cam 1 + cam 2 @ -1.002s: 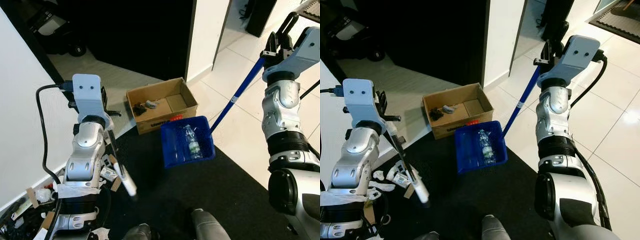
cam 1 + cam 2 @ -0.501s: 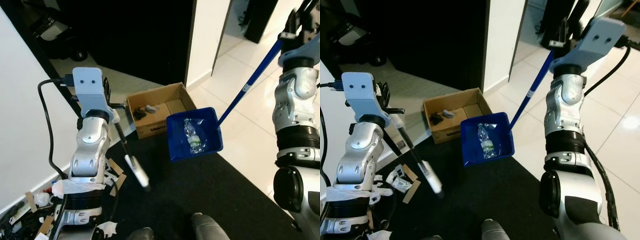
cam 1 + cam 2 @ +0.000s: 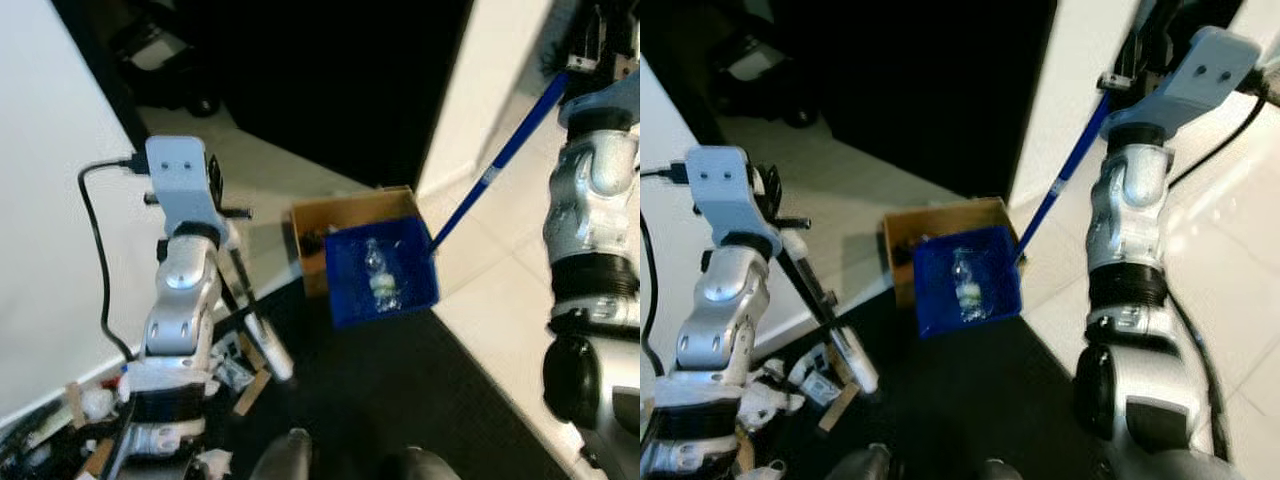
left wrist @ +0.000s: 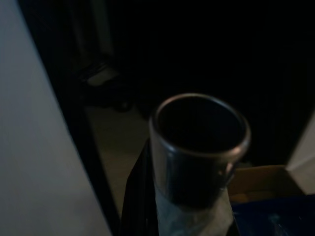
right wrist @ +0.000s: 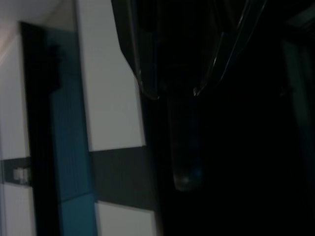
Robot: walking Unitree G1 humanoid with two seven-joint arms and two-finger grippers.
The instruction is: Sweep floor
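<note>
Right now my right claw (image 3: 1118, 80) grips the blue dustpan (image 3: 382, 272) pole up high: light, rigid, bottom-heavy w/ bottle (image 3: 379, 274). Left claw (image 3: 225, 230) clamps the brush (image 3: 262, 340) handle.

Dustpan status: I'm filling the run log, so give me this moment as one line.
right gripper: holding blue dustpan handle | dustpan: raised over cardboard box, bottle inside | left gripper: holding brush

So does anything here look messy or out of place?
Yes. Scraps of paper and cardboard litter lie along the wall by the robot's left side, unswept. A plastic bottle sits in the blue dustpan, held above the cardboard box.
</note>
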